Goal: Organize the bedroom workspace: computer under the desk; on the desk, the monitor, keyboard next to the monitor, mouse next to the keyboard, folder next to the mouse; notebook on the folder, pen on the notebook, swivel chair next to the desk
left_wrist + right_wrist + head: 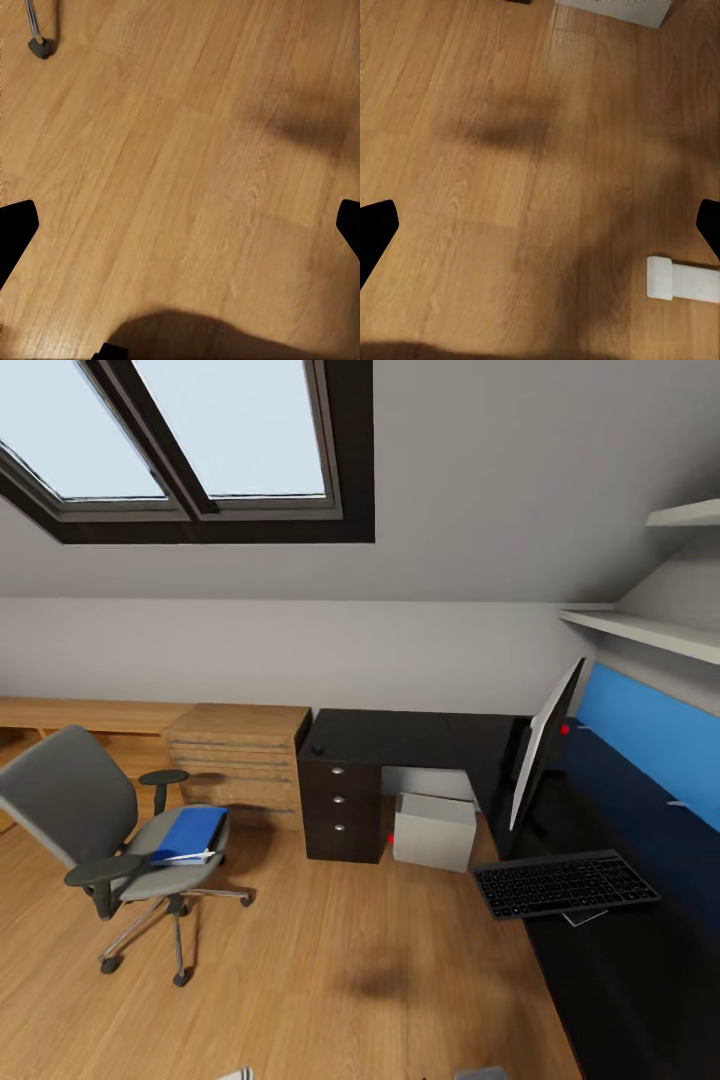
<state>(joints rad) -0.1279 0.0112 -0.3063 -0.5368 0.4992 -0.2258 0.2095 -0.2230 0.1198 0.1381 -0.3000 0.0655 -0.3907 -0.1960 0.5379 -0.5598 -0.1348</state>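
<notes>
My left gripper [180, 225] and right gripper [540, 225] both hang wide open over bare floor [187, 150], nothing held. Ahead of the left one: swivel chair [95, 820] carrying the folder [190, 832]. Ahead of the right: computer [434, 831] under the surface [420, 740], with keyboard [565, 882] and monitor [542, 745] on it.

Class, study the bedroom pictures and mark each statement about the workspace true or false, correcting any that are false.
1. The folder lies on the seat of the swivel chair. True.
2. The keyboard is on the floor. False: it rests on the desk, overhanging the front edge.
3. The computer stands under the desk, beside the drawer unit. True.
4. The monitor lies flat, face down. False: it stands upright on the desk.
5. The left pincer grips the folder. False: it is open over bare floor.
</notes>
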